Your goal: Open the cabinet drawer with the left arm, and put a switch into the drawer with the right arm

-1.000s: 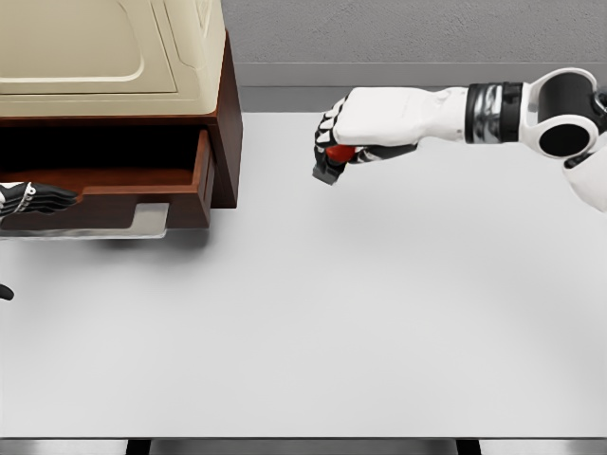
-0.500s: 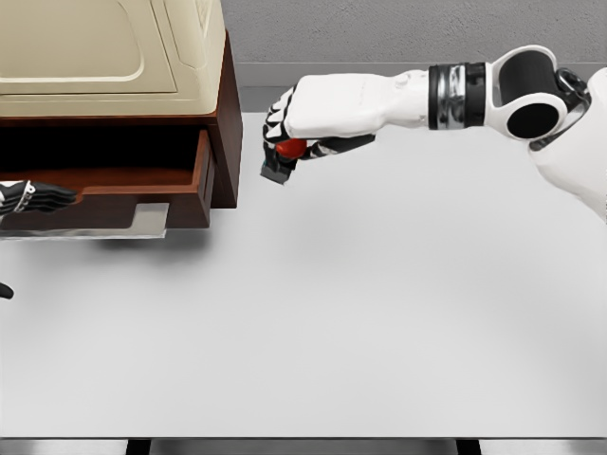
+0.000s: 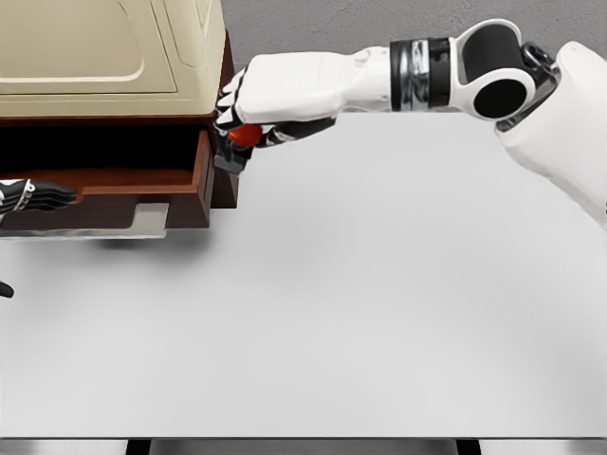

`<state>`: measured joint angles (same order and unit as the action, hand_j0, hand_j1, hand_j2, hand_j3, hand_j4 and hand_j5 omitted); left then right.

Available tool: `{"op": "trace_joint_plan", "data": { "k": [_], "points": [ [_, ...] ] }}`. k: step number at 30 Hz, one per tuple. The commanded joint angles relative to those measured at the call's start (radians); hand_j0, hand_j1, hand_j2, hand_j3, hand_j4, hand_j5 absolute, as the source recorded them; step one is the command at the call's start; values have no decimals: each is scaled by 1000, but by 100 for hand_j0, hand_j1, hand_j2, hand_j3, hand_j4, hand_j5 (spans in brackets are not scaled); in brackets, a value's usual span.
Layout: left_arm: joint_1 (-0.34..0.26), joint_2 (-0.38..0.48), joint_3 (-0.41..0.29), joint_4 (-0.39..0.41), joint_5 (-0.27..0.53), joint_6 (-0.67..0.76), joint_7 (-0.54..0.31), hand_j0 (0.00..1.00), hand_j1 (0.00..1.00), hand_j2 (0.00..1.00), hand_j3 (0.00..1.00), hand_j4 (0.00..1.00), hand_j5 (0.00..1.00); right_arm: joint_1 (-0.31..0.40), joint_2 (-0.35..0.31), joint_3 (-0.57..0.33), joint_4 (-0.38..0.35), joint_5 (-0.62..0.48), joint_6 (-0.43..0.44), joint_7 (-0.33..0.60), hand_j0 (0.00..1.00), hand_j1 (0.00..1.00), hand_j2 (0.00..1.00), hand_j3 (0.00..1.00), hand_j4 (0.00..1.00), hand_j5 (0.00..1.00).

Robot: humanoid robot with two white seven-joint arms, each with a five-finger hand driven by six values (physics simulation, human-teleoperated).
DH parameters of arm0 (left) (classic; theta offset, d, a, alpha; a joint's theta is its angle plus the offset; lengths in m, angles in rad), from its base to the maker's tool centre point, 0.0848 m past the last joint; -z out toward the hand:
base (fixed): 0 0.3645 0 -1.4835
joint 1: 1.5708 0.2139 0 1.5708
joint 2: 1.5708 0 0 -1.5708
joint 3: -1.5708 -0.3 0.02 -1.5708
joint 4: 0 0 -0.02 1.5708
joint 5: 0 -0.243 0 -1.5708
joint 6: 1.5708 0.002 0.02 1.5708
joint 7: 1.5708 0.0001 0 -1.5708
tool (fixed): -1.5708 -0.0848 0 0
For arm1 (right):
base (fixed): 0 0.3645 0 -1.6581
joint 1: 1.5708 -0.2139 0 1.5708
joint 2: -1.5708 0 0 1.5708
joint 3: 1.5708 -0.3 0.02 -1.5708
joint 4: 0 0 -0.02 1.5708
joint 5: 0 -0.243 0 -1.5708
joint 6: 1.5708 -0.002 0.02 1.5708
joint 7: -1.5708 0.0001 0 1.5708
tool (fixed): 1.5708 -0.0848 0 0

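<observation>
The brown cabinet (image 3: pixel 226 104) with a cream top stands at the upper left, its drawer (image 3: pixel 142 180) pulled out toward me with a grey handle plate at the front. My right hand (image 3: pixel 239 121) is shut on the switch (image 3: pixel 237 142), a dark block with a red button, held in the air right at the cabinet's right front corner, beside the drawer's right wall. My left hand (image 3: pixel 33 197) shows at the far left edge against the drawer front, dark fingers stretched flat and holding nothing.
The white table (image 3: pixel 360 303) spreads across the rest of the view, with its front edge along the bottom. A grey wall runs behind the cabinet.
My right arm has carried the switch steadily leftward, from mid-table to the cabinet's right corner. The left hand and the drawer have stayed put.
</observation>
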<state>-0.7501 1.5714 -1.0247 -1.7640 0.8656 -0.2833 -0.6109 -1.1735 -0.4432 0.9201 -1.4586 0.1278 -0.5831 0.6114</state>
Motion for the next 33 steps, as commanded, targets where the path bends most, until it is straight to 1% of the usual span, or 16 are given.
{"op": "trace_joint_plan", "data": {
  "k": [1, 4, 8, 11, 14, 16, 22, 24, 32, 33],
  "points": [
    [0, 1, 2, 0, 7, 1, 0, 100, 100, 100, 100, 100, 100, 0, 12, 3, 0, -7, 14, -1, 47, 47, 47, 47, 47, 47],
    [0, -4, 2, 0, 7, 1, 0, 100, 100, 100, 100, 100, 100, -9, 15, 5, -2, -7, 17, -1, 47, 47, 47, 47, 47, 47],
    [2, -7, 2, 0, 7, 1, 0, 100, 100, 100, 100, 100, 100, -29, 37, 23, 3, -7, 45, -1, 47, 47, 47, 47, 47, 47],
    [0, -7, 2, 0, 7, -1, 0, 100, 100, 100, 100, 100, 100, -44, 63, 37, 3, -7, 71, -1, 47, 47, 47, 47, 47, 47],
    [2, -5, 2, 0, 7, 1, 0, 100, 100, 100, 100, 100, 100, -48, 74, 48, 4, -7, 88, -1, 46, 46, 46, 46, 46, 46],
    [2, -5, 2, 0, 7, 1, 0, 100, 100, 100, 100, 100, 100, -58, 101, 59, 9, -7, 109, -1, 46, 46, 46, 46, 46, 46],
    [2, -4, 2, 0, 7, 1, 0, 100, 100, 100, 100, 100, 100, -84, 164, 88, 87, 1, 114, -1, 45, 45, 45, 45, 45, 45],
    [2, -8, 2, 0, 7, 1, 0, 100, 100, 100, 100, 100, 100, -87, 176, 94, 93, 7, 114, -1, 45, 45, 45, 45, 45, 45],
    [3, -5, 2, 0, 7, 1, 0, 100, 100, 100, 100, 100, 100, -107, 204, 98, 170, 24, 106, -1, 45, 45, 45, 45, 45, 45],
    [3, -8, 2, 0, 7, -1, 0, 100, 100, 100, 100, 100, 100, -112, 219, 100, 175, 26, 106, -1, 44, 44, 44, 44, 44, 44]
  ]
}}
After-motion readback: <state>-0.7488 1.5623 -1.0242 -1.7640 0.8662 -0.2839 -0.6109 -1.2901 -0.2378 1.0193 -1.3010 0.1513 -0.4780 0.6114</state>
